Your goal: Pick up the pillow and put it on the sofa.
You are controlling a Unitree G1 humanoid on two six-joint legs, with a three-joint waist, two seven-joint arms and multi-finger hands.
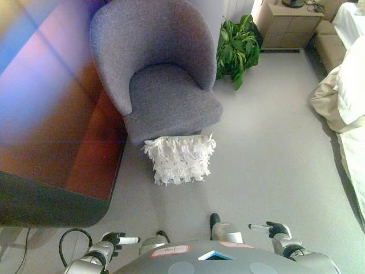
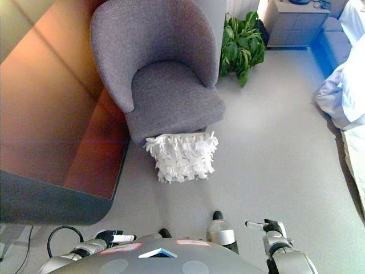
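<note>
Floor point(image 1: 274, 148): pale grey, smooth, filling the middle and right of the frame.
Pillow point(image 1: 179, 160): white and fringed, standing on the floor at frame centre, leaning against the front of the sofa's base.
Sofa point(image 1: 157, 68): grey rounded armchair, upper centre, standing on the floor.
Plant point(image 1: 236, 45): green and leafy, upper centre-right, just beside the sofa's right side, on the floor.
Cabinet point(image 1: 288, 25): beige with drawers, top right, at the far edge of the floor.
Table point(image 1: 51, 114): reddish-brown top with a dark rim, filling the left side, beside the sofa.
Bedding point(image 1: 345, 97): white and cream, right edge, hanging down to the floor.
</note>
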